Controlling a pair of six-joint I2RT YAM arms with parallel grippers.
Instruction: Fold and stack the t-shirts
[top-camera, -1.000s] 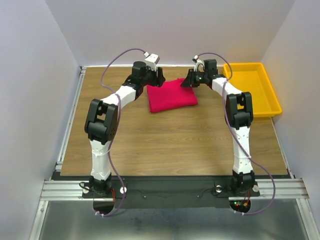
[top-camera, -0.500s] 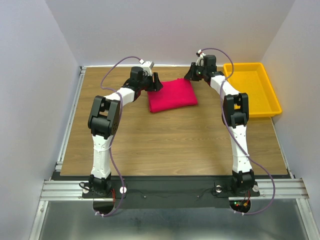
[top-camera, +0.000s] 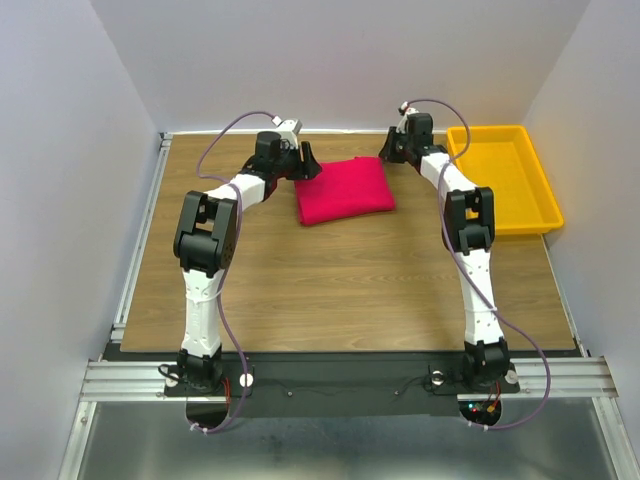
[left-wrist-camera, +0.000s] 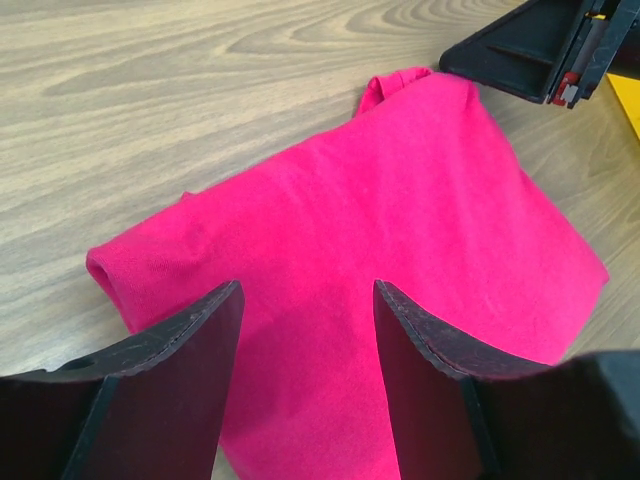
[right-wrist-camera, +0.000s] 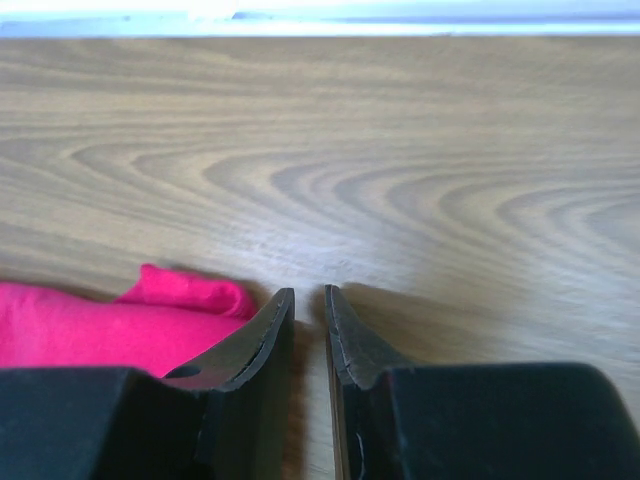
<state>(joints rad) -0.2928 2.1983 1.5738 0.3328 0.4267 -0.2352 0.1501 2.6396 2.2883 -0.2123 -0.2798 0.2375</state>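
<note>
The folded shirt (top-camera: 343, 190) lies far-centre on the surface (top-camera: 350, 290), left jaws wide and empty over its edge, right jaws narrow and empty beside its far corner, seemingly placed to square it.

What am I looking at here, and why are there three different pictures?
This is a robot with two arms, a left arm and a right arm, bolted to the near edge of a wooden table. The wide picture comes from a fixed camera above and behind them. The other two come from a small camera on each wrist, so the black prongs at the bottom are that arm's own fingers. On the table lies a folded crimson-pink t-shirt, with a yellow plastic tray to its right. The left gripper is open at the shirt's left edge. The right gripper is beside its far right corner, fingers nearly together. Neither holds anything.
</note>
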